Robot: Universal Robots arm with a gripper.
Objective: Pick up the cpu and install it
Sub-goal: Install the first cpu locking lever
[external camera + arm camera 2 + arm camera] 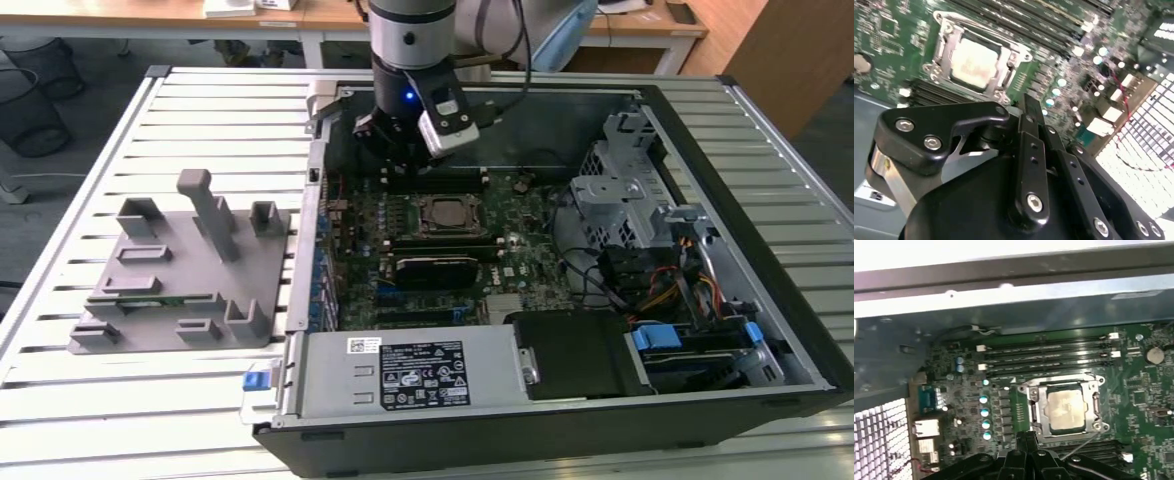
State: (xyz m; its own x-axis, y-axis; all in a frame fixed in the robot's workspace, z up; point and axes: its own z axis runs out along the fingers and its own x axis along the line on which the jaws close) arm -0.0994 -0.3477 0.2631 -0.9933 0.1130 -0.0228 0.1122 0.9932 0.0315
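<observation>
Here, relative to the socket frame (447,216) on the motherboard (521,215), the grey fixture (187,265) lay well off toward the exterior view's left, the empty gripper (396,152), fingers (1032,131) pressed together, hung just behind it, and the cpu (1066,410) sat inside it.

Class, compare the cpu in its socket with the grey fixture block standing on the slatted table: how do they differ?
The cpu is a small, flat, silvery square; the grey fixture block is far larger, with upright posts and slots. The cpu lies inside the computer case, framed by the metal socket bracket; the fixture stands outside it, towards the exterior view's left. Neither is touched by the gripper.
</observation>
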